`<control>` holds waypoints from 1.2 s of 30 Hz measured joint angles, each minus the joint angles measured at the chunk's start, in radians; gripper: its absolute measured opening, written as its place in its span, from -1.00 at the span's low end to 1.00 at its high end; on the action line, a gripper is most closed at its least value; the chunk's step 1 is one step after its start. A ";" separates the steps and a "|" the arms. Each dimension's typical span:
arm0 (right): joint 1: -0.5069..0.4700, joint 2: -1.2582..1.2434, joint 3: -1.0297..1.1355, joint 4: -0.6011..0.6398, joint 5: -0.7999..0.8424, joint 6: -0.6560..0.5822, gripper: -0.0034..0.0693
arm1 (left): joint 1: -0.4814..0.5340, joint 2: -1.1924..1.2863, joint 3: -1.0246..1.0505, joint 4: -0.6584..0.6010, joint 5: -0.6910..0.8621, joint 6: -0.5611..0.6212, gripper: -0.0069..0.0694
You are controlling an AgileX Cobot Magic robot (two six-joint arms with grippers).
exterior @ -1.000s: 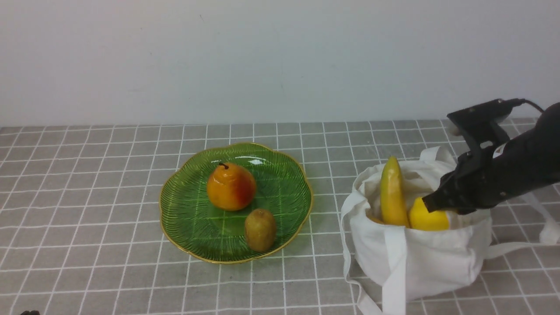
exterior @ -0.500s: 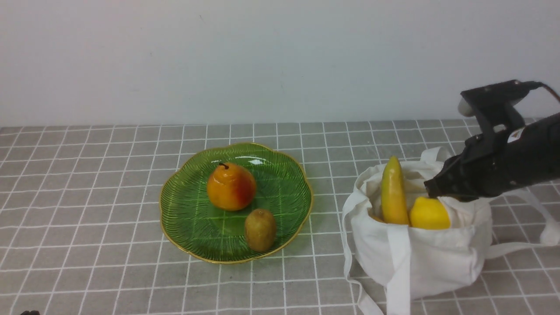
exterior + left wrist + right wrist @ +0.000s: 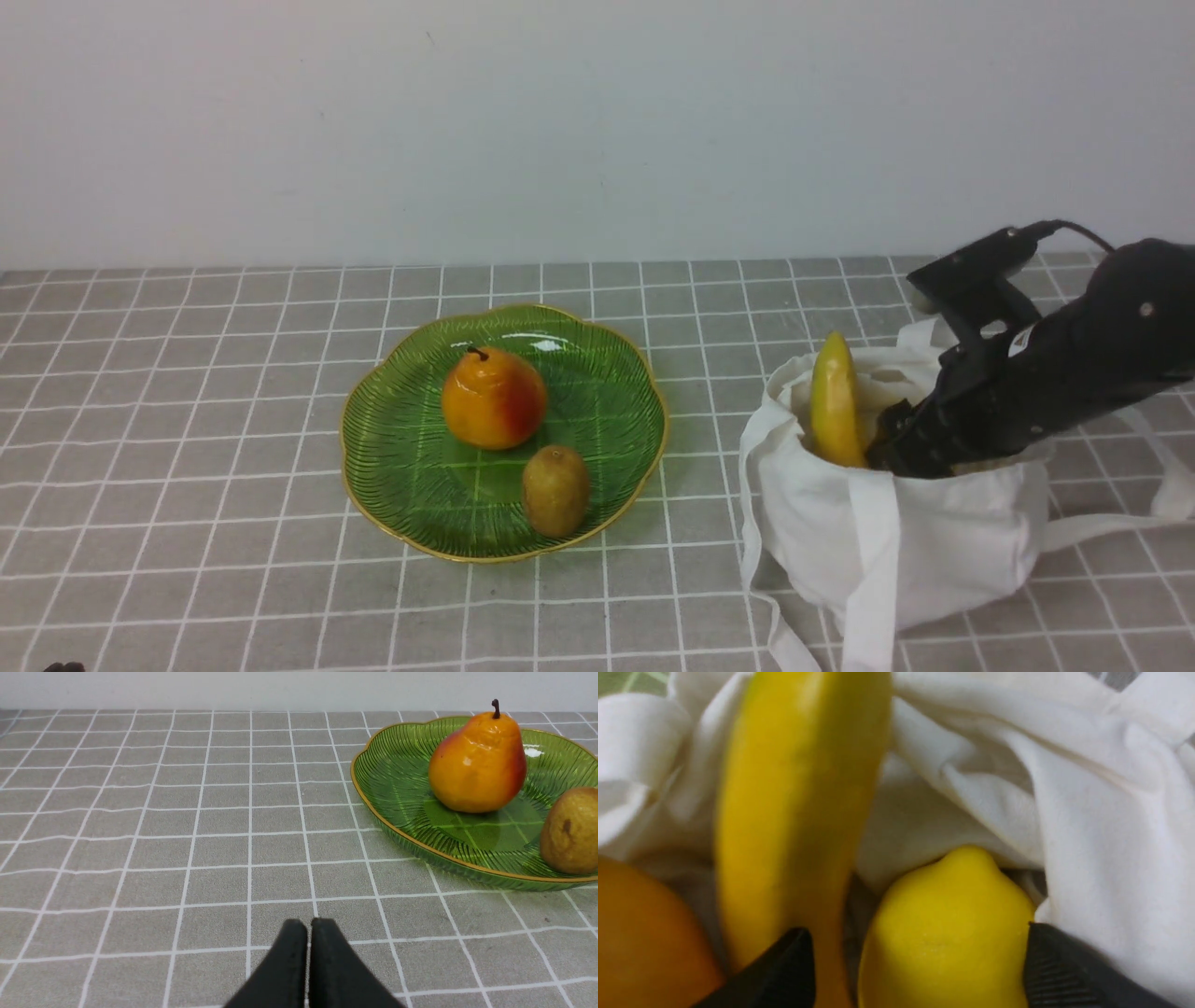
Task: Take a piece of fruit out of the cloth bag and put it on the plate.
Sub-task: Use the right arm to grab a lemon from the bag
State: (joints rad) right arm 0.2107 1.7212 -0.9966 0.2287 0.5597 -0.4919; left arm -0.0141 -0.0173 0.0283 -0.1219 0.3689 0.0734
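Note:
The yellow lemon (image 3: 948, 928) lies inside the white cloth bag (image 3: 934, 551), next to an upright banana (image 3: 834, 401). My right gripper (image 3: 920, 961) reaches down into the bag's mouth and is open, with the lemon between its wide-set fingers. One finger (image 3: 784, 970) stands in front of the banana, apart from the lemon; the other (image 3: 1064, 970) is at the lemon's far side by the cloth. In the front view the arm hides the lemon. The green plate (image 3: 411, 467) sits left of the bag. My left gripper (image 3: 308, 926) is shut over the cloth-covered table, short of the plate.
An orange-red pear (image 3: 493, 399) and a brown kiwi (image 3: 555, 490) rest on the plate. An orange fruit (image 3: 640, 938) shows in the bag beside the banana. The bag's strap (image 3: 1102, 532) trails to the right. A grey checked cloth (image 3: 187, 373) covers the table.
My right gripper lifted off the lemon, then dropped deeper into the bag and opened wide. The lemon, visible at the bag's rim before, is now hidden in the front view.

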 joint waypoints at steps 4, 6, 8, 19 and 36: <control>0.000 0.031 -0.001 -0.050 -0.007 0.043 0.53 | 0.000 0.000 0.000 0.000 0.000 0.000 -0.84; 0.000 0.032 -0.002 -0.071 -0.001 0.082 0.39 | 0.000 0.000 0.000 0.000 0.000 0.000 -0.84; 0.000 0.029 -0.002 -0.093 0.006 0.114 0.39 | 0.000 0.000 0.000 0.000 0.000 0.000 -0.84; 0.004 -0.177 0.006 -0.127 0.106 0.192 0.39 | 0.000 0.000 0.000 0.000 0.000 0.000 -0.84; 0.004 -0.316 -0.114 0.238 0.134 0.014 0.39 | 0.000 0.000 0.000 0.000 0.000 0.000 -0.84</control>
State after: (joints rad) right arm 0.2150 1.4049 -1.1102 0.4665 0.6932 -0.4781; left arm -0.0141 -0.0173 0.0283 -0.1219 0.3689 0.0734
